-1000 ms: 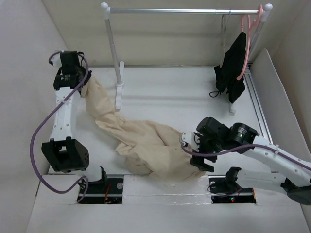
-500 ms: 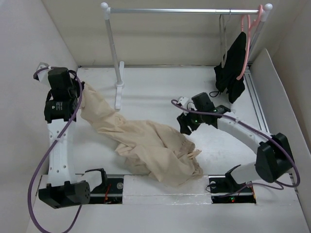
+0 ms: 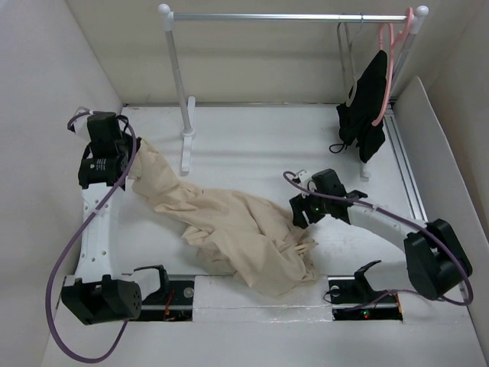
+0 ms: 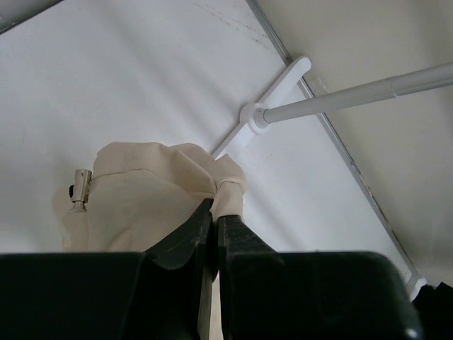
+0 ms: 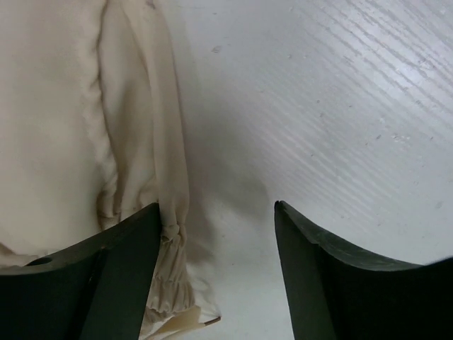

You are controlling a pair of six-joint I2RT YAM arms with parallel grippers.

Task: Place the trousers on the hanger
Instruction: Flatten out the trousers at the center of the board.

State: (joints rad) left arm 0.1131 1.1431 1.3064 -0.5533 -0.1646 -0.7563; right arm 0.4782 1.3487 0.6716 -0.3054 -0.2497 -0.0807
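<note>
**Left arm has one end of the trousers, right arm is empty-handed**

The left gripper is pinched tight on a fold of the beige trousers at the far left of the table. That end rises off the surface while the rest lies crumpled toward the near middle. My guess is it's anchoring that end so the other arm can sort out the heap.

The right gripper hovers low with its jaws spread wide and nothing in them. There's bare table between them, and the cloth's gathered edge sits right by one finger.

The wire hanger hangs on the rail at far right, next to the pink hanger carrying the black garment. It's well apart from the trousers, so I'd say the actual hanging hasn't started.
</note>
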